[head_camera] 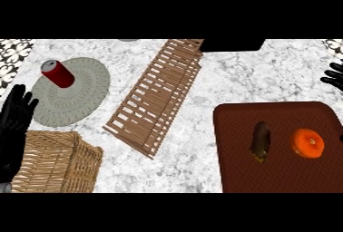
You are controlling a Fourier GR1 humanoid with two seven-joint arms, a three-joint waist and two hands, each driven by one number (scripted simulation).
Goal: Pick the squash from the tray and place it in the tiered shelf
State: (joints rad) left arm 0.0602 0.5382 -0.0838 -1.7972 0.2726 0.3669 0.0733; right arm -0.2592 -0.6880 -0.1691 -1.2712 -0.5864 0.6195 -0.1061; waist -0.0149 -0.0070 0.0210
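Right hand at 3 o'clock, fingers spread, holding nothing. Left hand rests open at 9. Squash lies on tray, 4 o'clock, beside a bright orange fruit. Likely stiff, smooth, light; grip across its sides. Shelf toward 12.

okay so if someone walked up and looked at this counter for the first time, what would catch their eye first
Probably the dark red-brown tray at the lower right, carrying a dark elongated squash with a bright orange fruit beside it. Next, the slatted wooden tiered shelf running diagonally across the middle, and the red can standing on a round grey mat at the upper left. The open left hand rests at the left edge above a wicker basket.
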